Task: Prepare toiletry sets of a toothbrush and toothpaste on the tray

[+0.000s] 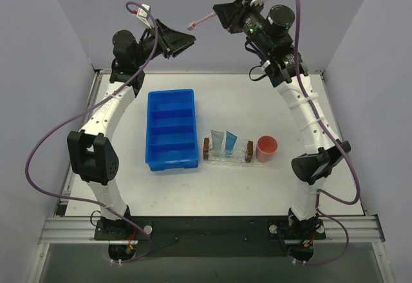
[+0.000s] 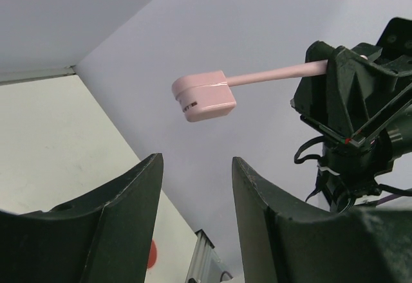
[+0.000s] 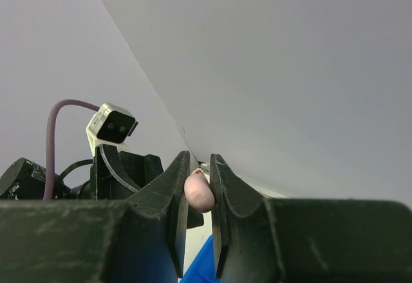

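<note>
Aloft, the toothbrush [image 2: 207,94] looks pale pink, block-headed.

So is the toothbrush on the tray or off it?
Off. The right gripper holds the toothbrush aloft; the tray carries the two toothpaste tubes.

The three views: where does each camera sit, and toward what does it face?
Top external: above and behind, looking down on the table; both arms show.
Left wrist: raised, facing the right gripper; own open left gripper below.
Right wrist: raised, facing the left arm; own fingers grip the toothbrush.
Shared: both wrist views show the toothbrush.
</note>
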`<action>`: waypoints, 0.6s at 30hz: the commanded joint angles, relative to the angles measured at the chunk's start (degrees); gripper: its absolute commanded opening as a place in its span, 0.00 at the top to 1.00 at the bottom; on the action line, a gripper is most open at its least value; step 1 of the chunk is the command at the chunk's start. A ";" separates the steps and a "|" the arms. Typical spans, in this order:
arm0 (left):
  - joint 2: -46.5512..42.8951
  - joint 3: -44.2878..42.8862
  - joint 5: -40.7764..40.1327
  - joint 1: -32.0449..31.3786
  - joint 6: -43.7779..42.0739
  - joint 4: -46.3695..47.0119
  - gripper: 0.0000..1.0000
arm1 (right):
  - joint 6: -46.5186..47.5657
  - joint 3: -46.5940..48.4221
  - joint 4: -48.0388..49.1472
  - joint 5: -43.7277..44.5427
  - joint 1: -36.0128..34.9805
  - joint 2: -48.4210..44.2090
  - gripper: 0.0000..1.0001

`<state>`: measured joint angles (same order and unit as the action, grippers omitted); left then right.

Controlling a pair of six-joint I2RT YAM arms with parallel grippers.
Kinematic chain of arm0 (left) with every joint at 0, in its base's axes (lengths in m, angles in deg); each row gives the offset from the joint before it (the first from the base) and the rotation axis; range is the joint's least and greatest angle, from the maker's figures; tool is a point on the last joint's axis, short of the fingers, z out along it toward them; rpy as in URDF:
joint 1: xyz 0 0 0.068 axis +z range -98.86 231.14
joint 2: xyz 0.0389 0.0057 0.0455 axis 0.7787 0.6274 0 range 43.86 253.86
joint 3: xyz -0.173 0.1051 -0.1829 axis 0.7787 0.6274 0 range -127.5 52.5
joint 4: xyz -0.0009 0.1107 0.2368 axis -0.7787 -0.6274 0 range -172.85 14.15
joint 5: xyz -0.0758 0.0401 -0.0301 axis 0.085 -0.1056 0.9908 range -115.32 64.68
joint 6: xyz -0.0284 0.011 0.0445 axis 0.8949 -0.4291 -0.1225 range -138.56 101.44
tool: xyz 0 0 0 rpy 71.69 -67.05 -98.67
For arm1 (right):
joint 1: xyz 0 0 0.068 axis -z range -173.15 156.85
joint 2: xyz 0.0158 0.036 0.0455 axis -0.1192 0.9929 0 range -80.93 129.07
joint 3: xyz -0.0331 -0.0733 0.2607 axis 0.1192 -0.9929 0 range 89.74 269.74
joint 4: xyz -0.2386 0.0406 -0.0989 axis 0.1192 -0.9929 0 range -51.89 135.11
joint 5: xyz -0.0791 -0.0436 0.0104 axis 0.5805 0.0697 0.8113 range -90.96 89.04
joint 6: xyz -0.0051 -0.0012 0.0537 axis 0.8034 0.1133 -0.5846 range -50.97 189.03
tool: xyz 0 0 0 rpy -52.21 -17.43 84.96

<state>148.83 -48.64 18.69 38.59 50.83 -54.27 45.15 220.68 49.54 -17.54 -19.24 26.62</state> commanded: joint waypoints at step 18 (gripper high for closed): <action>-3.01 -2.22 -6.04 -0.45 14.55 -4.09 0.27 | 12.45 -13.24 18.60 3.75 -5.11 -4.27 1.00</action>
<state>148.76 -48.66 14.49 38.17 63.09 -56.52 54.66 208.28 60.40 -14.26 -23.61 26.34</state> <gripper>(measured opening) 0.716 0.119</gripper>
